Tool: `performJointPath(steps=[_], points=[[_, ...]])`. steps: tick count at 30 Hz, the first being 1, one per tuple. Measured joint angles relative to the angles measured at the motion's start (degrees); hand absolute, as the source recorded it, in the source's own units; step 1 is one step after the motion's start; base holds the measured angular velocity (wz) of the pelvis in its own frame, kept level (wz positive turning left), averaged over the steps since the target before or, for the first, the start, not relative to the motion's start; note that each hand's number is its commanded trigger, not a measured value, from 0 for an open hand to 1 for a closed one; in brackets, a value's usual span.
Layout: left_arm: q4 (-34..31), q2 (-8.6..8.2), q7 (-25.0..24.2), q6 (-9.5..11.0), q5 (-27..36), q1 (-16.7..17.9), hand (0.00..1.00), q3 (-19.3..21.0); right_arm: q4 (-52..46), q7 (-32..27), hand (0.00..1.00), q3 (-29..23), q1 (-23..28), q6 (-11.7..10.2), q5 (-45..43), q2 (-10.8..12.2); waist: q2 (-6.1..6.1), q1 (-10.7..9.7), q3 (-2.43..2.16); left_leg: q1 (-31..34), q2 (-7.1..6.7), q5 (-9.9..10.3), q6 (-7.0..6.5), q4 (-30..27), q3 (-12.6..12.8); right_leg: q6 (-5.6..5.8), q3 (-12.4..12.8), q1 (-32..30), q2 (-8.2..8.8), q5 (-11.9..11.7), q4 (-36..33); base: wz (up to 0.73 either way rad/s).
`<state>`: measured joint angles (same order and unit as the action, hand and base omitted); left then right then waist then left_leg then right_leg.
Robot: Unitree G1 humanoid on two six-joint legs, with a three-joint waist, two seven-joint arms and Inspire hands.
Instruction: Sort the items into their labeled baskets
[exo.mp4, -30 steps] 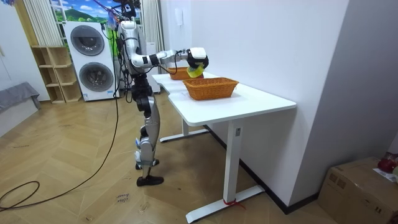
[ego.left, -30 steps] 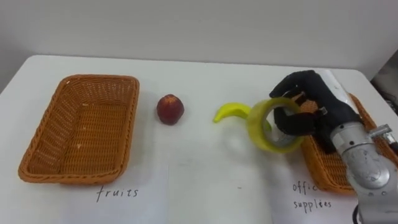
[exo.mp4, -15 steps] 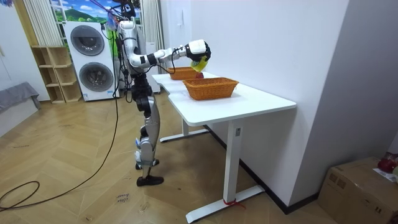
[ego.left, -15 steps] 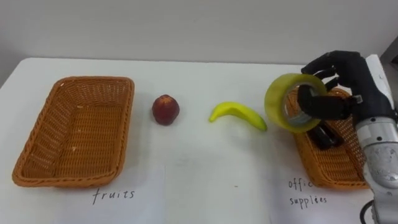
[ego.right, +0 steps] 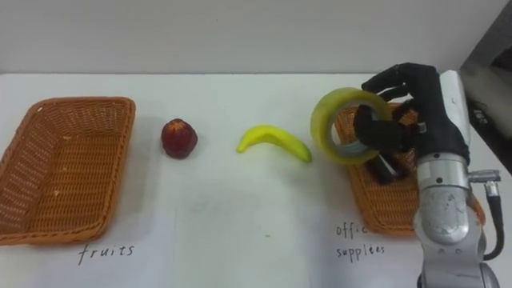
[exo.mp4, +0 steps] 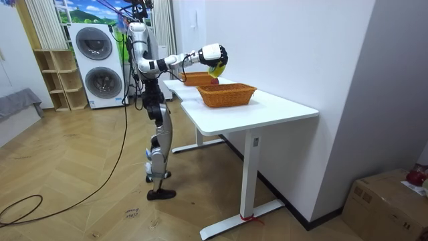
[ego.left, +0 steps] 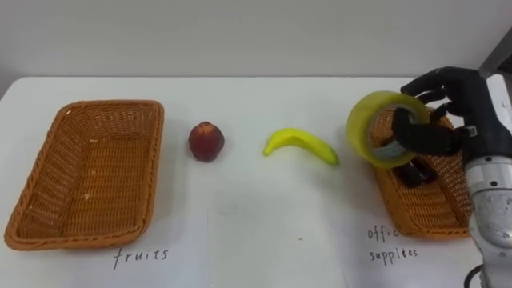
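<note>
Fruit basket sits at the left of the table; a red fruit and a banana lie apart mid-table. The right robot hand, fingers curled through a yellow tape roll, holds it raised over the left edge of the office-supplies basket.

Head stereo pair close above the table; room camera well off, same table side-on.

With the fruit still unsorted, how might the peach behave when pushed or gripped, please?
The peach looks round and sits free on the table, so a push would probably roll it. It looks much smaller than the fruit basket, so it is probably light.
</note>
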<state>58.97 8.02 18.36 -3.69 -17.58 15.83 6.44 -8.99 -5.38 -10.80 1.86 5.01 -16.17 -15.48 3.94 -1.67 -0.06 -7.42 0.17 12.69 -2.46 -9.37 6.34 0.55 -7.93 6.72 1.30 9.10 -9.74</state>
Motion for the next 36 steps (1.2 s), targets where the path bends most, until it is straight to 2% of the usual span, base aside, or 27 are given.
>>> performJointPath(steps=[3, 7, 15, 23, 36], points=[[0.0, 0.19, -0.2, -0.02, 0.03, -0.01, 0.0, 0.14, 1.33, -1.1, 1.0, -0.22, 0.0, 0.0, 0.09, -1.19, 0.36, -0.74, -0.18, -0.18, 0.02, 0.0, 0.0, 0.05, 0.0, 0.01, 0.0, 0.18, -0.02, 0.01, 0.0, 0.0], [-0.03, 0.22, -0.66, -0.05, 0.02, -0.04, 0.0, 0.15, 1.71, -1.23, 1.0, -0.25, 0.04, 0.05, 0.15, -1.43, 0.72, -1.46, -0.06, -0.18, 0.03, 0.01, 0.01, 0.07, 0.12, 0.01, 0.13, 0.12, -0.06, 0.0, 0.0, -0.01], [-0.92, 0.22, -1.12, -0.23, 0.11, 0.15, 0.0, 0.15, 1.81, -2.26, 1.0, -1.82, 1.7, 0.12, 0.22, -1.71, 0.91, -1.23, -0.08, -0.13, 0.14, 0.03, 0.04, 0.17, 1.28, -0.03, 1.49, -0.43, -0.26, -0.02, -0.07, -0.08], [-0.93, 0.25, -1.13, -1.09, 0.11, 0.02, 0.0, 0.15, 3.83, -2.4, 1.0, -1.81, 2.26, 1.07, 0.07, -1.71, 0.84, -1.32, -0.08, -0.04, 0.17, 0.03, 0.04, 0.3, 1.4, -0.04, 1.62, -0.75, -0.3, -0.02, -0.1, 0.0], [-2.52, 0.4, -1.26, -2.22, 0.77, 0.21, 0.0, 0.16, 5.95, -1.94, 1.0, -1.74, 3.44, 1.34, 0.11, -1.71, 0.81, -1.16, -0.1, -0.08, 0.2, 0.03, 0.04, 0.7, 1.72, -0.03, 1.73, -1.0, -0.33, -0.02, -0.05, -0.01]])
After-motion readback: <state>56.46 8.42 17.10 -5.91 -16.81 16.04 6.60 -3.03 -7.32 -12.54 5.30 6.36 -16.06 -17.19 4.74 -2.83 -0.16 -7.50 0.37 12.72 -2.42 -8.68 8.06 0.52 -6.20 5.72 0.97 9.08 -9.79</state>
